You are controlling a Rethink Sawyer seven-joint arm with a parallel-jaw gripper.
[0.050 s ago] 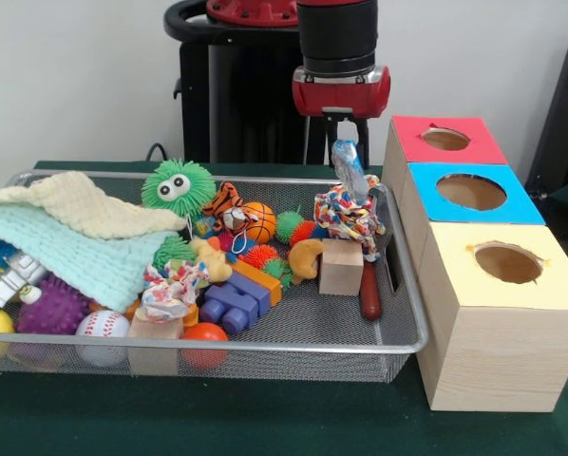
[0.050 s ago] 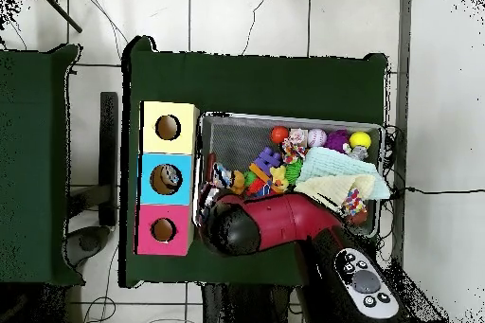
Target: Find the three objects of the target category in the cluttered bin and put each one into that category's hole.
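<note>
My gripper (image 1: 344, 138) hangs over the far right corner of the wire mesh bin (image 1: 265, 348). A crinkled bluish clear piece (image 1: 350, 167) dangles right under it and reaches down to a multicoloured knotted rope toy (image 1: 349, 215). Whether the piece is gripped does not show. Three wooden boxes with round holes stand right of the bin: red top (image 1: 412, 133), blue top (image 1: 426, 185), yellow top (image 1: 474, 285). From overhead, my red arm (image 2: 284, 217) covers the bin corner beside the red box (image 2: 147, 231).
The bin holds a green furry ball with eyes (image 1: 177, 187), a small basketball (image 1: 258, 221), a wooden block (image 1: 341, 266), a red-handled tool (image 1: 370, 290), blue bricks (image 1: 232, 306), a baseball (image 1: 102, 328), a purple spiky ball (image 1: 54, 306) and two knitted cloths (image 1: 75, 237).
</note>
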